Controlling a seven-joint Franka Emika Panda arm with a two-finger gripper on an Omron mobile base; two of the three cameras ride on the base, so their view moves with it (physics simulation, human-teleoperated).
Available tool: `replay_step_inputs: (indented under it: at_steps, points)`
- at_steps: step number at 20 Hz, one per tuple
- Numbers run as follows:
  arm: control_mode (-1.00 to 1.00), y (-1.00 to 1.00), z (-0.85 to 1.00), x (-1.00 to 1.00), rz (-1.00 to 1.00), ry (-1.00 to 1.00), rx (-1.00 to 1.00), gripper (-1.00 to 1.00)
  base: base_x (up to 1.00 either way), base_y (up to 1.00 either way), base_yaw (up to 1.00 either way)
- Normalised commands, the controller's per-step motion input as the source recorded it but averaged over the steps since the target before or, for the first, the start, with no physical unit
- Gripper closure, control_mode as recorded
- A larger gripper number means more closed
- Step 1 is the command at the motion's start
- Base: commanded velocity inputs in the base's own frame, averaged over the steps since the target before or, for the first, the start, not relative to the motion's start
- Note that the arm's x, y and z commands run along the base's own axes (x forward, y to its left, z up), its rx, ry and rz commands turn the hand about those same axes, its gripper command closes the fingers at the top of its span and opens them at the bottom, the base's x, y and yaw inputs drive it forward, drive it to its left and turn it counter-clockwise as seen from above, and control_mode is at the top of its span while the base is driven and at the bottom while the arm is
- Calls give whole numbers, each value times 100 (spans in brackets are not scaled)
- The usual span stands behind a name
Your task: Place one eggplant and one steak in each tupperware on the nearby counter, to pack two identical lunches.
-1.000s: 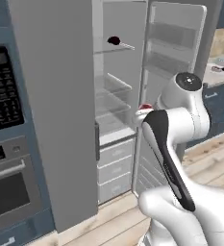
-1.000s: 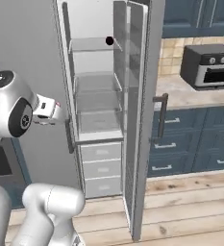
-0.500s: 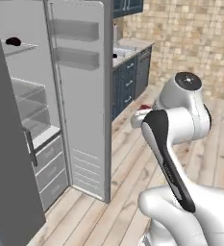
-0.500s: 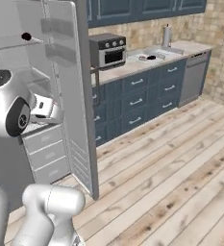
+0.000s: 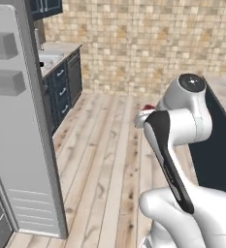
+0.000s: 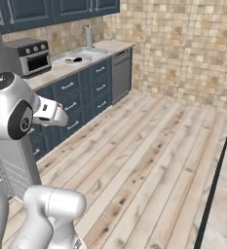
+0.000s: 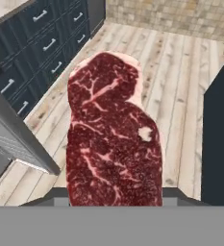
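Steak in transit, packing progress unclear

The end effector [image 7: 114, 204] is closed on the flat raw steak, dark red with white marbling and a pale fat rim [image 7: 112, 134], which stands up from the fingers over the plank floor [image 7: 180, 115]. Judging by this, the task is at a carrying stage: one steak is in hand and on its way, and an eggplant can be made out on the counter, but neither tupperware can be made out for certain, so how much is already packed cannot be told. The hand view alone gives the whole steak and the grip; in the left base view only a red sliver [image 5: 147, 107] peeks past the white arm. The right base view adds the beige stone counter over dark blue cabinets [image 6: 110, 47], with a toaster oven [image 6: 29, 56] and sink [image 6: 88, 50].
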Motion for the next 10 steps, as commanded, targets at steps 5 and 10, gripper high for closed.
replay_step_inputs:
  at_steps: [5,10]
  points:
    - [100,0,0,0,0,0,0,100,100,-10,-24]
    - [100,0,0,0,0,0,0,100,100,0,-15]
